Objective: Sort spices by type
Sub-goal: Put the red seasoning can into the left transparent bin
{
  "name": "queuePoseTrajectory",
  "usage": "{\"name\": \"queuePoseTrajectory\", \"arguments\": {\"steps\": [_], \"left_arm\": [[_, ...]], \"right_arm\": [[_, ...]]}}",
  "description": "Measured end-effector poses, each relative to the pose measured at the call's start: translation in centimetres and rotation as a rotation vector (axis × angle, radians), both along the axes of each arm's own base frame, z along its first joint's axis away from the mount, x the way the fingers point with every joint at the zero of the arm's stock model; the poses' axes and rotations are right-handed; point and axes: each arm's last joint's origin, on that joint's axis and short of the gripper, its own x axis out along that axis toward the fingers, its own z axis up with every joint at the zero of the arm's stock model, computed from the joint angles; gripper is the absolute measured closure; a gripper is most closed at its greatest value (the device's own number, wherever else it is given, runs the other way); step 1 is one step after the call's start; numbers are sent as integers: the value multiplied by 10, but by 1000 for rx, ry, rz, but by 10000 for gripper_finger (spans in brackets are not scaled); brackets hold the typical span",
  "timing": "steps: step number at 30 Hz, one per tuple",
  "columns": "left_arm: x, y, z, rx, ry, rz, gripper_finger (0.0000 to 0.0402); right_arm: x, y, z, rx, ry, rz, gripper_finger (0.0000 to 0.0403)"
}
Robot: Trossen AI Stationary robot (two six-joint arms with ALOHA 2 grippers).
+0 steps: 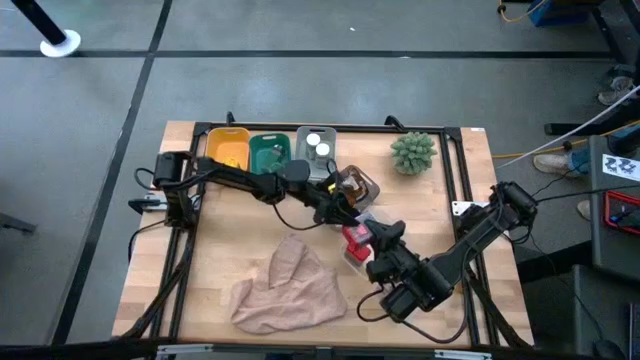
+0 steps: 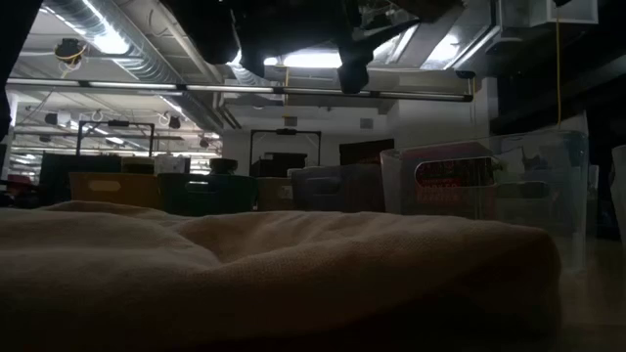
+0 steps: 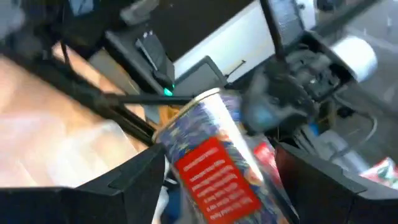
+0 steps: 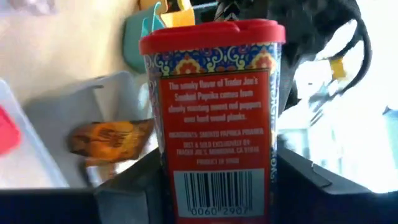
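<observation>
The right tool is clamped on a red-lidded smoked paprika tin, its two dark fingers pressed to either side of the tin's lower body with the barcode between them. From above, this tool sits near the middle of the wooden worktop, holding the red tin just beside a clear bin. The left tool reaches in from the left side and meets the same tin; its wrist camera shows the patterned tin lying between its fingers, which stand apart with a visible gap on each side of the tin, so it is open around it rather than gripping. Just past the right tool, an orange-brown sachet lies inside a clear container. Farther beyond the left tool, along the worktop's back edge, stand a yellow bin, a green bin and a grey bin holding two white-capped jars. A green spiky plant ball rests well to one side of both tools, and a beige cloth lies crumpled on the worktop near the right tool.
</observation>
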Motion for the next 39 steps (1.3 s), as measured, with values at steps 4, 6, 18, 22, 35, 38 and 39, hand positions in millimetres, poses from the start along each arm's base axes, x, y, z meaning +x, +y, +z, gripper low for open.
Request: {"name": "queuePoseTrajectory", "arguments": {"steps": [4, 6, 18, 22, 35, 38, 39], "left_arm": [[-3, 11, 11, 115, -132, 20, 123], [-3, 16, 12, 153, -153, 35, 123], [-1, 0, -3, 682, -327, -8, 123], [0, -20, -10, 983, -407, 33, 123], [0, -45, -27, 1332, -271, 109, 123], [0, -47, -27, 1359, -264, 129, 123], [0, -48, -27, 1363, -261, 132, 123]], "right_arm": [[-6, -3, -4, 171, 12, -74, 202], [-11, -6, -6, 257, 24, -140, 202], [-33, -13, -19, 420, -106, -365, 200], [-36, -15, -33, 471, -155, -422, 200], [-27, -8, -57, 625, -305, -414, 200], [-25, -6, -58, 654, -326, -409, 200], [-24, -5, -58, 671, -338, -407, 200]]}}
